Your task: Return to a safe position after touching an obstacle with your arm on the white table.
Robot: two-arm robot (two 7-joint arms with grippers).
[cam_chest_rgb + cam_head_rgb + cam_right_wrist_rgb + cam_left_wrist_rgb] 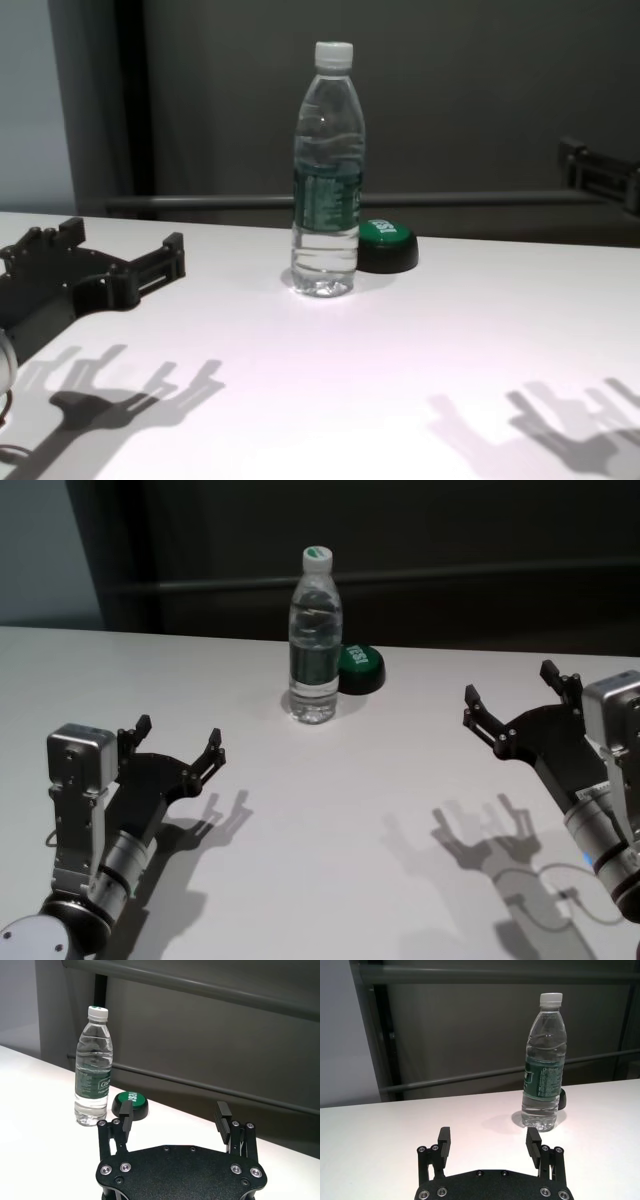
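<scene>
The obstacle, a clear water bottle with a white cap and green label, stands upright at the far middle of the white table. It also shows in the left wrist view, right wrist view and chest view. My left gripper is open and empty at the near left, well short of the bottle; it also shows in its wrist view and the chest view. My right gripper is open and empty at the right, apart from the bottle; its wrist view shows it too.
A low green-topped button with a black base sits just behind and to the right of the bottle, also in the chest view and right wrist view. A dark wall with a rail runs behind the table's far edge.
</scene>
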